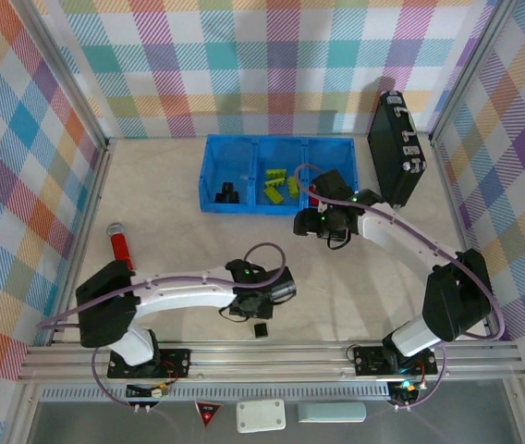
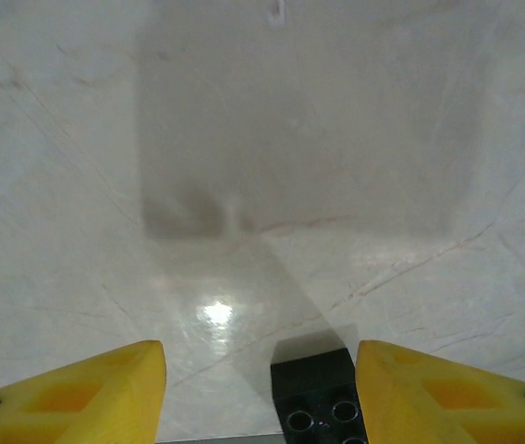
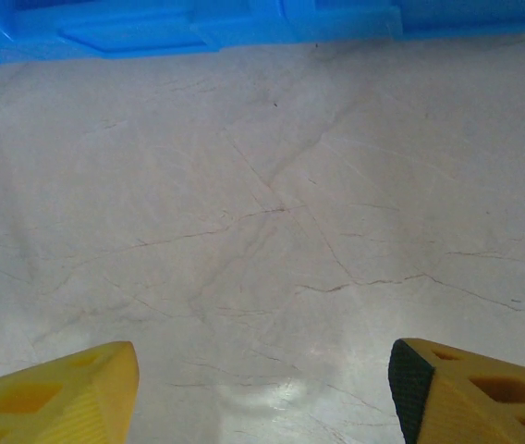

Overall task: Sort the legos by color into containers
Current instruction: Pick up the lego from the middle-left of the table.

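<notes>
Risk: black lego (image 2: 322, 393) lies at the left wrist view's bottom edge, between the spread fingers of the left gripper (image 2: 259, 370) yet nearer the frame-right one; closing could knock it askew. Fingers of the right gripper (image 3: 262, 375) are spread too, above tabletop (image 3: 262, 213) near the containers (image 3: 198, 28).

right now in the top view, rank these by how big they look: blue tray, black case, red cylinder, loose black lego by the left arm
1. blue tray
2. black case
3. red cylinder
4. black lego, by far the smallest
No two look alike.
</notes>
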Action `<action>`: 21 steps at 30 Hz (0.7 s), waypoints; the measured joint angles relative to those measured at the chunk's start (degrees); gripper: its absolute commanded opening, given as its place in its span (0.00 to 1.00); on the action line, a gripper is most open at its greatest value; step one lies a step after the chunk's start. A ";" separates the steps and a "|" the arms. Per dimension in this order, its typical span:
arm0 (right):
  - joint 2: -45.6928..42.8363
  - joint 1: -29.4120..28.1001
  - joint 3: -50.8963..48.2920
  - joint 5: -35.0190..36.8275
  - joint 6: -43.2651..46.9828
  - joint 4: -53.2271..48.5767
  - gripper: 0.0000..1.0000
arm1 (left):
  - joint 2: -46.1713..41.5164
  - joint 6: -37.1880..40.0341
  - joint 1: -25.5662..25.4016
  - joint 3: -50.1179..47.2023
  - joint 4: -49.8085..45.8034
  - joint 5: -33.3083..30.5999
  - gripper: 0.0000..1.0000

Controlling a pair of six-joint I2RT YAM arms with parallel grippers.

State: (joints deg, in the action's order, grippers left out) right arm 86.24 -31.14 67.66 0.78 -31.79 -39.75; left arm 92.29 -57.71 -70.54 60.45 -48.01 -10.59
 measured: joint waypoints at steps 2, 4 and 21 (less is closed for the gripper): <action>-1.07 0.00 -0.85 -0.02 0.20 0.33 0.73 | 2.14 -1.70 -1.68 0.24 0.24 0.00 0.57; -2.01 0.00 -1.75 -0.04 0.57 0.48 0.73 | 3.89 -3.19 -3.06 0.24 0.52 0.04 0.57; -5.18 0.00 -5.11 -0.44 0.94 0.94 0.73 | 6.73 -10.54 -6.97 -1.60 6.27 1.51 0.34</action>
State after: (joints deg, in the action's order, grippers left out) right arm 81.06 -31.14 62.54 0.34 -30.85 -38.81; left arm 99.02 -68.25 -77.52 58.85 -41.74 -9.08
